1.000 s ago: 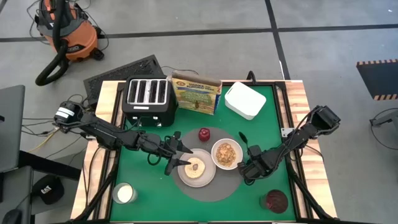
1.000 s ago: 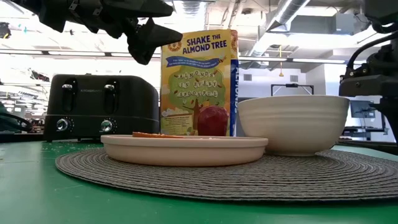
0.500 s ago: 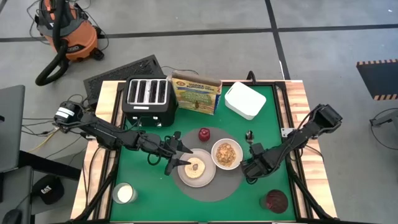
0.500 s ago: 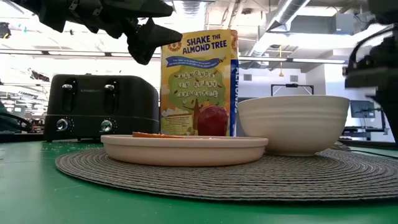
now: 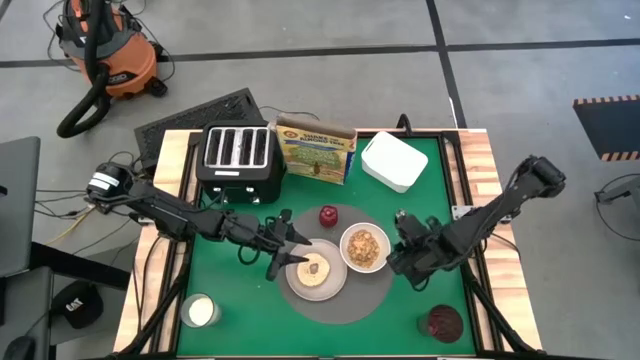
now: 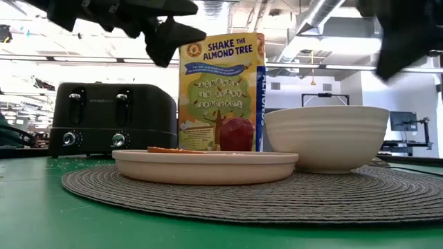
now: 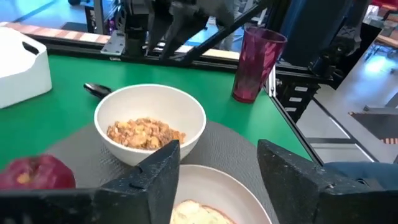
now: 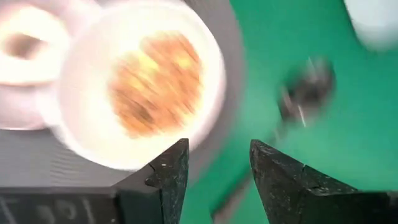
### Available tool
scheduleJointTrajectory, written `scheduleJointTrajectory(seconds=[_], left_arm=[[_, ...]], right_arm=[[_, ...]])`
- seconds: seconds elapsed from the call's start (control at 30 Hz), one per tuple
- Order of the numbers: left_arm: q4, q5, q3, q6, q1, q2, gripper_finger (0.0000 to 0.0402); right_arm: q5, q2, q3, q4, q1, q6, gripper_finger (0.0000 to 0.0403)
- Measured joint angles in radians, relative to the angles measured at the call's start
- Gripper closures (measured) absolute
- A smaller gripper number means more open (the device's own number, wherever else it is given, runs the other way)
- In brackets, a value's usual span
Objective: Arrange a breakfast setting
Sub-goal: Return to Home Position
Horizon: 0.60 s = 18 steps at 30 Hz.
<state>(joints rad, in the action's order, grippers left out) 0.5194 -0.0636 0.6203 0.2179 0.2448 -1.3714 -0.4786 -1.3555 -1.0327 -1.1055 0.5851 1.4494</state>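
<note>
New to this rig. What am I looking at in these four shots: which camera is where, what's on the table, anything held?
Two dark robot arms with two-finger grippers work at a green table. The high view looks straight down; the low view sits at table height; each wrist view looks past that arm's own fingers. On a grey placemat sit a plate with toasted bread, a bowl of cereal, and a red fruit at the mat's edge. A spoon lies on the table beside the bowl. A toaster, cereal box and white container stand farther back. The left gripper hovers open over the plate; the right gripper is open beside the bowl. Neither holds anything.
</note>
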Motion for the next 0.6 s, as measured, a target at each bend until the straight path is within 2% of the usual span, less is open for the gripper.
scheduleJointTrajectory(seconds=[0.13,0.33,0.43,0.5,0.6], left_arm=[[-0.073,0.011,0.037,-0.056,-0.028,0.053,0.0247],[-0.186,0.014,0.037,-0.134,-0.117,0.179,0.0357],[-0.194,0.047,0.0,-0.17,-0.162,0.243,0.0394],[-0.176,0.107,-0.041,-0.192,-0.19,0.286,0.0394],[-0.122,0.152,-0.11,-0.204,-0.222,0.354,0.0394]], right_arm=[[-0.133,0.09,0.001,0.146,-0.001,-0.323,0.0236],[-0.148,0.245,0.085,0.392,-0.05,-0.72,0.0338],[-0.104,0.337,0.165,0.531,-0.07,-0.889,0.0384],[-0.049,0.409,0.229,0.627,-0.094,-0.968,0.0385],[0.055,0.519,0.328,0.769,-0.148,-1.054,0.0366]])
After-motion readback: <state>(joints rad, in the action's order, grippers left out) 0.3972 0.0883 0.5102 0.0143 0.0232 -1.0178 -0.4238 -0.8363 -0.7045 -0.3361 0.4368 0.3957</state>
